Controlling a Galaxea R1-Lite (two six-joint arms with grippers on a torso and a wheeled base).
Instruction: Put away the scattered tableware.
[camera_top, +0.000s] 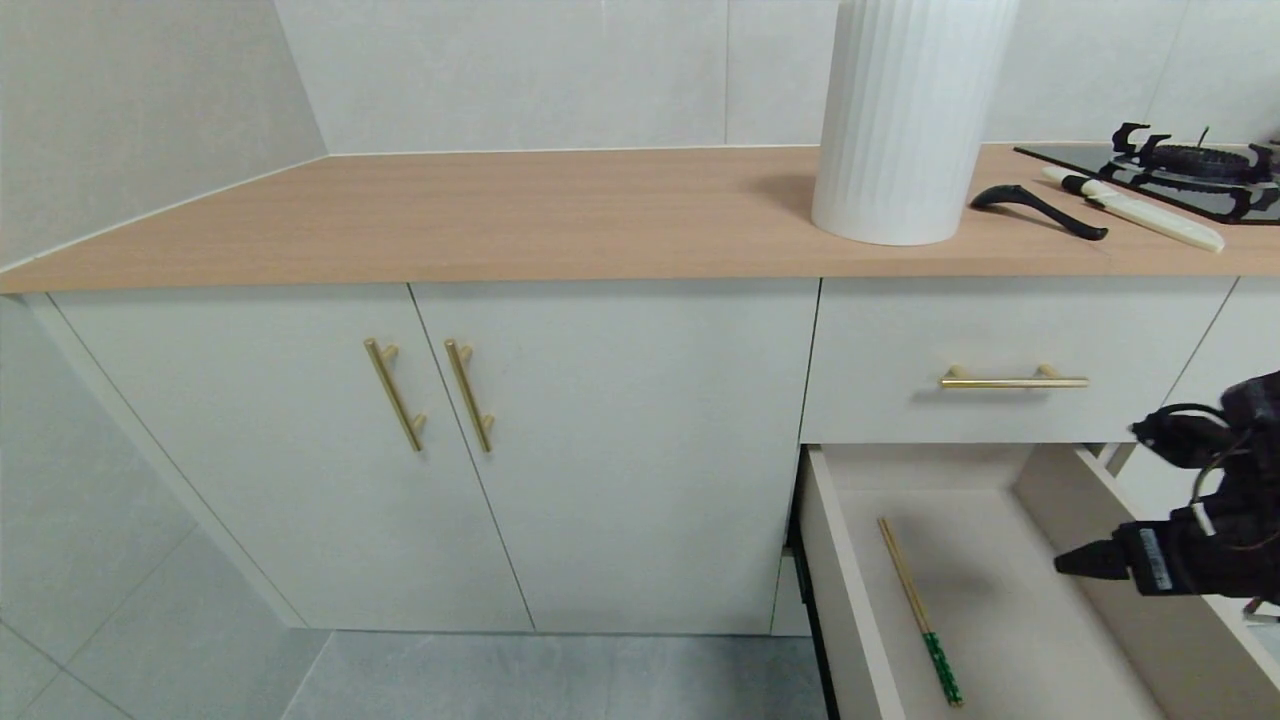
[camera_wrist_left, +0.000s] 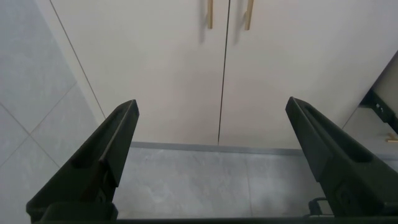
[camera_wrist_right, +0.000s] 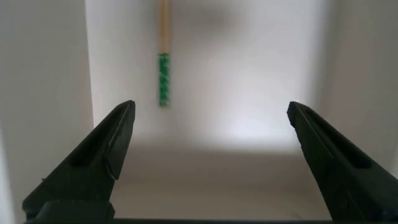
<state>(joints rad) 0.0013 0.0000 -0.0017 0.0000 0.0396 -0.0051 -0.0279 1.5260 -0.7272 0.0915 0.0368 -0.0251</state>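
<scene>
A pair of wooden chopsticks (camera_top: 918, 610) with green ends lies on the floor of the open drawer (camera_top: 845, 600) at the lower right. On the wooden countertop (camera_top: 500, 215) lie a black curved utensil (camera_top: 1040, 208) and a cream knife with a black collar (camera_top: 1135, 208). My right gripper (camera_top: 1100, 498) hangs open over the drawer's right side, holding nothing. In the right wrist view the gripper (camera_wrist_right: 211, 112) faces into the drawer with the chopsticks (camera_wrist_right: 163, 62) ahead of it. The left gripper (camera_wrist_left: 211, 112) is open and empty, low in front of the cabinet doors (camera_wrist_left: 186, 68).
A tall white ribbed cylinder (camera_top: 905, 120) stands on the counter beside the utensils. A black gas hob (camera_top: 1190, 170) sits at the far right. A shut drawer with a brass handle (camera_top: 1012, 381) is above the open one. Two cabinet doors with brass handles (camera_top: 395, 393) are shut.
</scene>
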